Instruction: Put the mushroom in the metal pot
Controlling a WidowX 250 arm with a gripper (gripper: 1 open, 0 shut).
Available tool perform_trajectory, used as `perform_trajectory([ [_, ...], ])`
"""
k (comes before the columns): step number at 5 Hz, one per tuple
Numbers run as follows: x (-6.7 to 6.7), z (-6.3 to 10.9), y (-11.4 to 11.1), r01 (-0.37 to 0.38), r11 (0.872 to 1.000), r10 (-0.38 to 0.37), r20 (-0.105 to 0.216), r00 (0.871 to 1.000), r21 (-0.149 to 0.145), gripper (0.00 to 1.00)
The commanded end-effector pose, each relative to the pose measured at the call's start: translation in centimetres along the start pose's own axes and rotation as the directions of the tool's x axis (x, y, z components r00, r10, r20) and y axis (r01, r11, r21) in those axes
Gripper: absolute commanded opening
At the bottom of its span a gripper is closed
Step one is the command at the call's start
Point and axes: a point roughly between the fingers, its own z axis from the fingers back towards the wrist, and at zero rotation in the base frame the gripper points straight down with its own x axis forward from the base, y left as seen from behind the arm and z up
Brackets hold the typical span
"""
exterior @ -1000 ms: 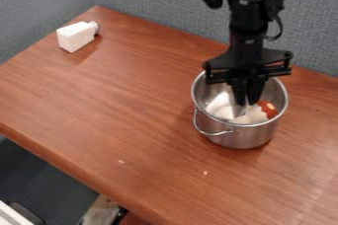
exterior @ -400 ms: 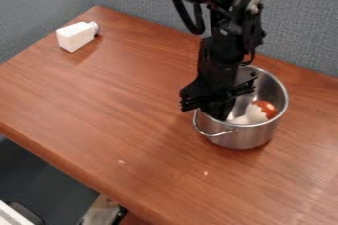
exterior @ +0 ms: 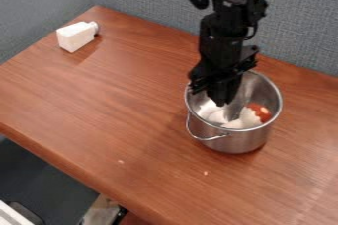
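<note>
Far left, the white block (exterior: 77,37) sits at the table's (exterior: 93,101) back corner, untouched and well apart from the action. Moving across the bare wood to the pot (exterior: 232,136): it has slid a touch toward the left compared with a moment ago, its loop handle on the near-left wall. Above it, the gripper (exterior: 224,95) has swung round and now reaches down inside the rim, fingers pointing straight down; whether the jaws stand wide or narrow, I cannot tell from here. And there's the mushroom (exterior: 260,115), lying inside the pot against the right wall, orange cap showing, apart from the fingers as far as I can judge. So the drop looks done. What's left, I'd say, is lifting clear without nudging the pot again.
</note>
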Motion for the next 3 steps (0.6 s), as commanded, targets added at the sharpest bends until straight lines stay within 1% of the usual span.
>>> perform_trajectory([
  [1,-0.5,0.8,-3.3,-0.033,0.998,0.033,-0.002,0.999,-0.055,0.0],
  [2,-0.9,-0.2,-5.9,-0.065,0.995,0.064,-0.017,0.998,-0.07,0.0],
  [3,-0.2,0.3,-5.9,-0.003,0.999,0.001,-0.041,0.999,-0.042,1.0],
])
